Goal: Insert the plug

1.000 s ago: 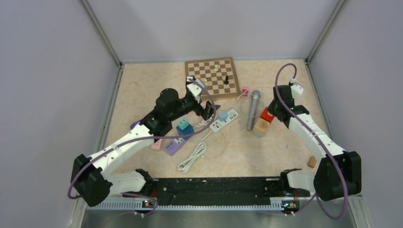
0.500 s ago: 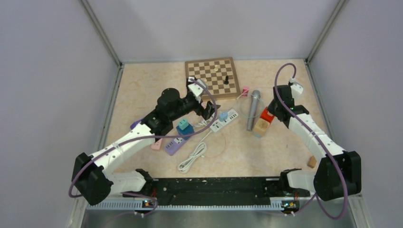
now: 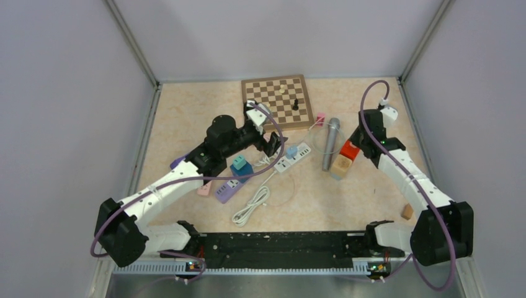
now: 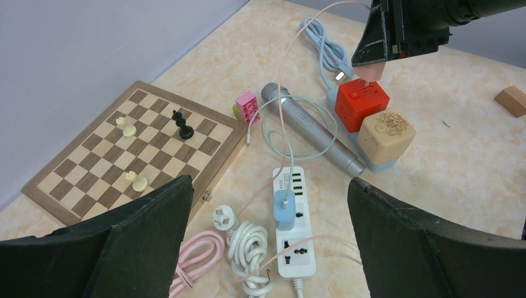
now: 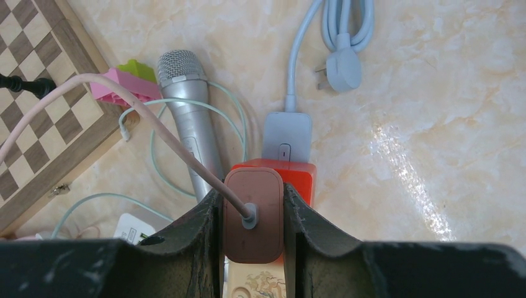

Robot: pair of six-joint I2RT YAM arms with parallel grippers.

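A pink plug [image 5: 253,214] with a pink cable is clamped between the fingers of my right gripper [image 5: 253,200], which is shut on it. It hangs directly over the red cube socket [image 5: 300,176], seen in the left wrist view as the red cube socket [image 4: 361,102] under the plug tip [image 4: 370,73]. A beige cube socket [image 4: 386,131] adjoins it. My left gripper [image 4: 270,183] stands wide open above the white power strip [image 4: 291,239], which carries a blue adapter [image 4: 286,211]. From above, the right gripper [image 3: 358,139] is by the red cube [image 3: 348,149] and the left gripper [image 3: 271,144] is beside the strip [image 3: 293,156].
A chessboard [image 3: 276,99] with a few pieces lies at the back. A silver microphone [image 3: 330,143] with a green cable lies left of the cubes. A purple strip [image 3: 228,188], teal cube [image 3: 240,166], coiled white cord [image 3: 251,208] and small wooden block [image 3: 407,212] are nearby.
Both arms have shifted only slightly. The right gripper still holds the pink plug over the red cube, and the left stays open.
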